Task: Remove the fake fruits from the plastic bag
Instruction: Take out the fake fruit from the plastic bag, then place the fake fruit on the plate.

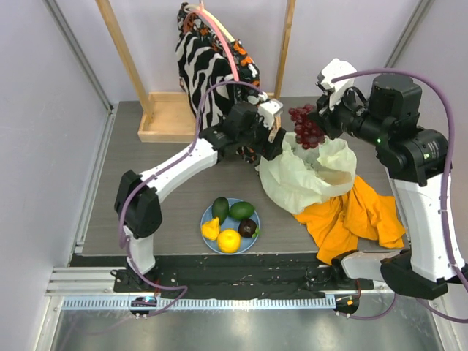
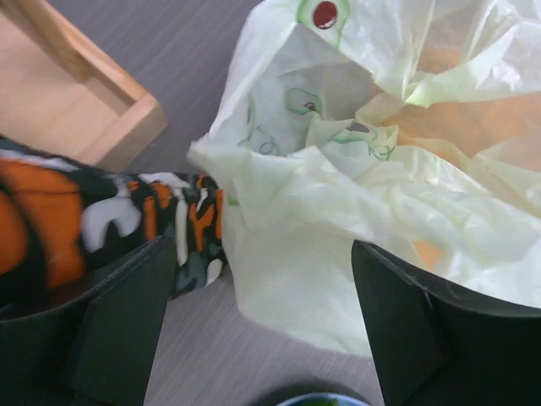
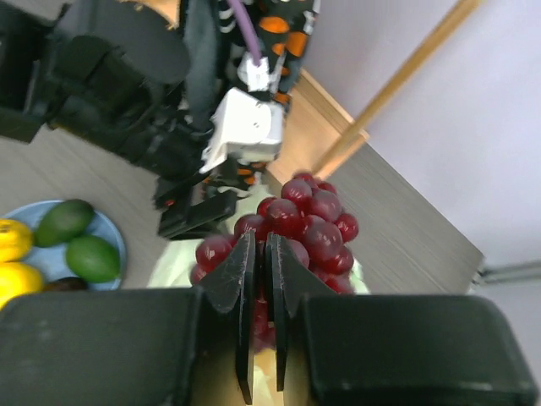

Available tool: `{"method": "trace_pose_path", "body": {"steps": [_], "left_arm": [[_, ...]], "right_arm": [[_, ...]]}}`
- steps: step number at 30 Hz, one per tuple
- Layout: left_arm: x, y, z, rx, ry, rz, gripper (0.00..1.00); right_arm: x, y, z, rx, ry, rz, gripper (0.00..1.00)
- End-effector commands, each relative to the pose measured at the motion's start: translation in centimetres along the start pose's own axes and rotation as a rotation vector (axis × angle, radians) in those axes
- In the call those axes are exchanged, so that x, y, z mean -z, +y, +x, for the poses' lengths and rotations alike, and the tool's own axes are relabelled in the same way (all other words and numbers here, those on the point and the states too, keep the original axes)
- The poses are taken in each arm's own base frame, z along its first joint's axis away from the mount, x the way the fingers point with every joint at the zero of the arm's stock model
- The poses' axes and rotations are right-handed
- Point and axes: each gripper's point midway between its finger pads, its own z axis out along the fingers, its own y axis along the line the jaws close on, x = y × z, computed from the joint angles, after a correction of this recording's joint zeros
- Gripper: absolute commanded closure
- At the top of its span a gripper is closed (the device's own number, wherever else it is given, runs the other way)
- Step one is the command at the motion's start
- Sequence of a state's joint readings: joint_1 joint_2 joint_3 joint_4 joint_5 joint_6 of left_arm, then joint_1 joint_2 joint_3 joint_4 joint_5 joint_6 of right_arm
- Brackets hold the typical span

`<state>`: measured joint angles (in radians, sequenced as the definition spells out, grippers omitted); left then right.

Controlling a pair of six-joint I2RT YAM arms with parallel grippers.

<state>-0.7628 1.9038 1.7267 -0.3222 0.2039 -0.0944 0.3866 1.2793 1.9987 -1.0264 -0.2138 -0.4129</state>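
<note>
My right gripper (image 1: 316, 123) is shut on a bunch of dark red grapes (image 1: 307, 128) and holds it in the air above the pale yellow-green plastic bag (image 1: 307, 179). In the right wrist view the fingers of my right gripper (image 3: 260, 241) pinch the grapes (image 3: 308, 216). My left gripper (image 1: 267, 140) is open at the bag's left edge; its wrist view shows the bag (image 2: 338, 211) lying between the wide-apart fingers of my left gripper (image 2: 262, 313). Two green avocados (image 1: 242, 210), a lemon (image 1: 210, 229), an orange (image 1: 229, 240) and a dark purple fruit (image 1: 248, 228) lie on the light blue plate (image 1: 205, 218).
An orange cloth (image 1: 358, 216) lies under and to the right of the bag. A zebra-patterned garment (image 1: 201, 73) hangs on a wooden stand (image 1: 164, 121) at the back, just behind my left gripper; the garment (image 2: 101, 211) shows in the left wrist view.
</note>
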Motion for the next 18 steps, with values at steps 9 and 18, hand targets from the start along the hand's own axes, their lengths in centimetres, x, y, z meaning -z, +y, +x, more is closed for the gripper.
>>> {"method": "trace_pose_path", "body": {"steps": [9, 18], "left_arm": [[25.4, 1.5, -12.6, -0.285, -0.387, -0.161, 0.07], [34.3, 7.8, -9.3, -0.230, -0.434, -0.424, 0.12]], "right_arm": [[0.6, 6.3, -1.2, -0.178, -0.115, -0.291, 0.99], [-2.5, 8.3, 1.6, -0.261, -0.035, -0.394, 0.99]]}}
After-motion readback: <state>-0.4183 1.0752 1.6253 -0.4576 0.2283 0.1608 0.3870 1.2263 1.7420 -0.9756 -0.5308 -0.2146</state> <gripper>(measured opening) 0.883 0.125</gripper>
